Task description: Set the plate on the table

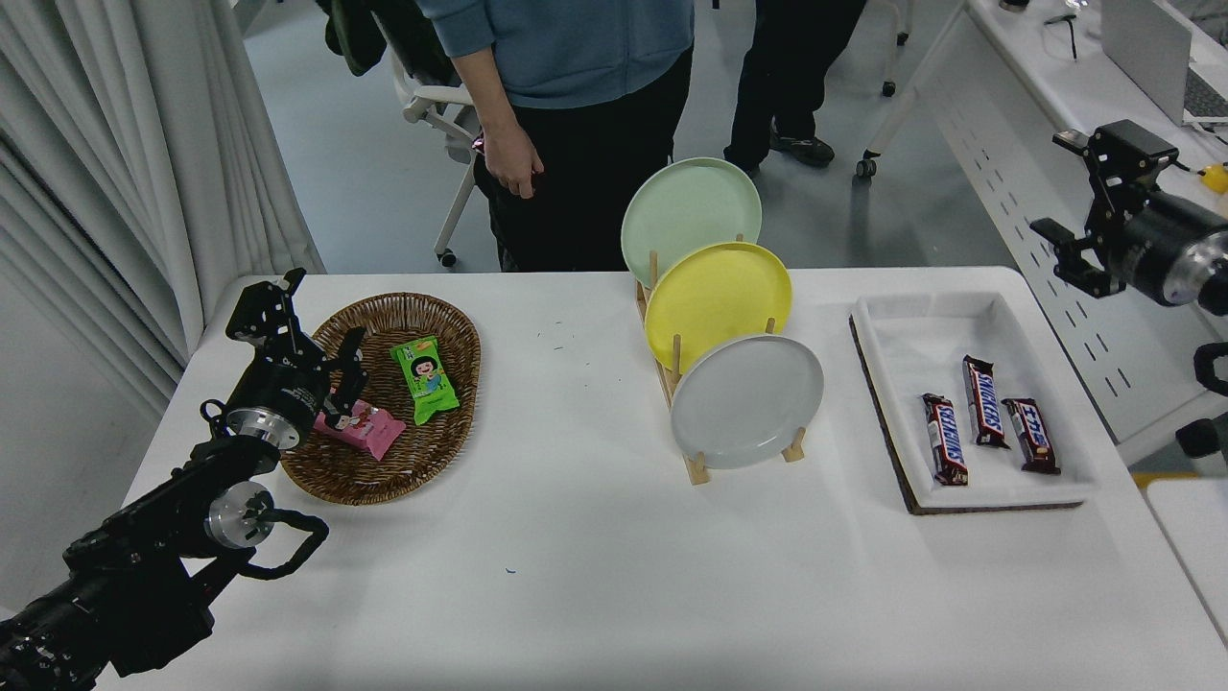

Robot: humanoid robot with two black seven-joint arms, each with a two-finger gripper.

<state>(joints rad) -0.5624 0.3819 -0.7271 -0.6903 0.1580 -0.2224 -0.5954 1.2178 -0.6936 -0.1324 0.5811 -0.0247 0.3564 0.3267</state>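
Observation:
The light-grey plate (746, 400) stands on edge in the front slot of a wooden rack (693, 464) on the white table (595, 576). A yellow plate (718, 302) and a pale green plate (691, 213) stand behind it. My right gripper (1084, 206) is open and empty, raised at the right edge, well right of and above the rack. My left gripper (302, 326) is open and parked at the lower left, over the wicker basket's edge.
A wicker basket (384, 470) at the left holds a green packet (424, 380) and a pink packet (365, 429). A white tray (921, 326) at the right holds three chocolate bars (986, 415). A person (566, 115) stands at the far side. A white desk (1084, 115) is at the right.

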